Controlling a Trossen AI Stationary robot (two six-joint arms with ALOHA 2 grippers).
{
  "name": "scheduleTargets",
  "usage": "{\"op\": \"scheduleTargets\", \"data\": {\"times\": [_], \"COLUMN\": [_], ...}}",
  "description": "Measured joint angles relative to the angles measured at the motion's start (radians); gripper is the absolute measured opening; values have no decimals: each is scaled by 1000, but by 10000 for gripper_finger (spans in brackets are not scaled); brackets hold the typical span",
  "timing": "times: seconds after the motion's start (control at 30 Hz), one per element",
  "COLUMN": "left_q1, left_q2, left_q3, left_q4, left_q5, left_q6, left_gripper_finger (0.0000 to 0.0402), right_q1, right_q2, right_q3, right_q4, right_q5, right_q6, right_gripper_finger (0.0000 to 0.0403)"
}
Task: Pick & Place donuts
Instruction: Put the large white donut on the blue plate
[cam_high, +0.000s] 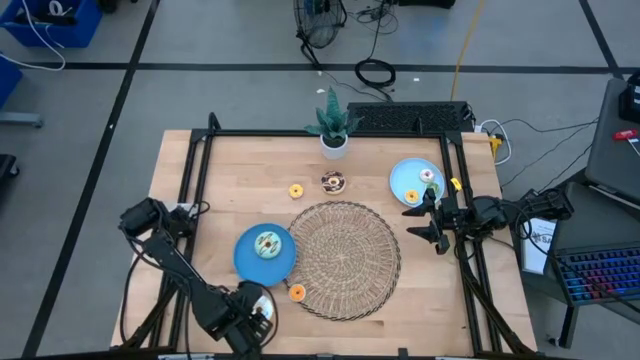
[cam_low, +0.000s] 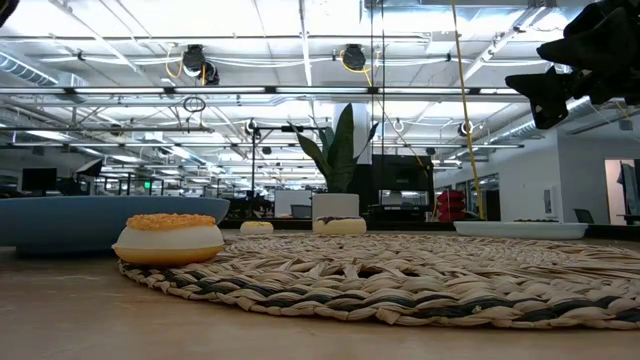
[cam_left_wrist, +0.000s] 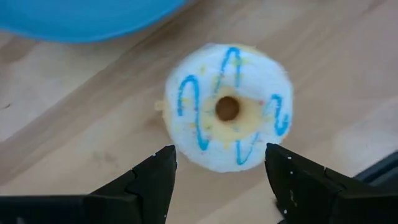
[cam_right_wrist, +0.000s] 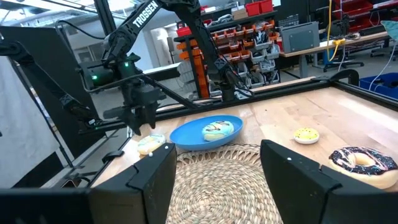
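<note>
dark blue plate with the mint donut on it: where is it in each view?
High view: dark blue plate left of centre, at the wicker mat's left edge.
Low view: plate far left, behind the orange donut; mat fills the foreground.
Left wrist view: plate along the top edge, beyond the white donut; no mat.
Right wrist view: plate at centre, past the mat.
Shared landmark: the mat, except in the left wrist view.

Under my left hand (cam_left_wrist: 217, 180), near the bench's front edge, lies a white donut with blue zigzags (cam_left_wrist: 227, 107). An orange one (cam_high: 297, 293) sits close by. A mint one (cam_high: 267, 244) lies front-left; yellow (cam_high: 296, 190) and brown (cam_high: 333, 181) lie toward the back.
</note>
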Motion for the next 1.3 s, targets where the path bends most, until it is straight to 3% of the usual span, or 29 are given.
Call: {"op": "scheduleTargets", "data": {"times": [0.33,0.53,1.3], "left_q1": [0,1,3], "left_q2": [0,0,0], "left_q3": [-35,-83,-110], "left_q4": [-12,-13,93], "left_q5": [-23,18,-12], "left_q6": [-86,-116,-85], "left_gripper_finger": [246,246,246], "right_q1": [0,0,0], "right_q2": [0,0,0], "right_q3": [0,0,0], "right_q4": [0,0,0], "right_q5": [0,0,0], "right_q6": [0,0,0], "right_gripper_finger": [219,219,219]}}
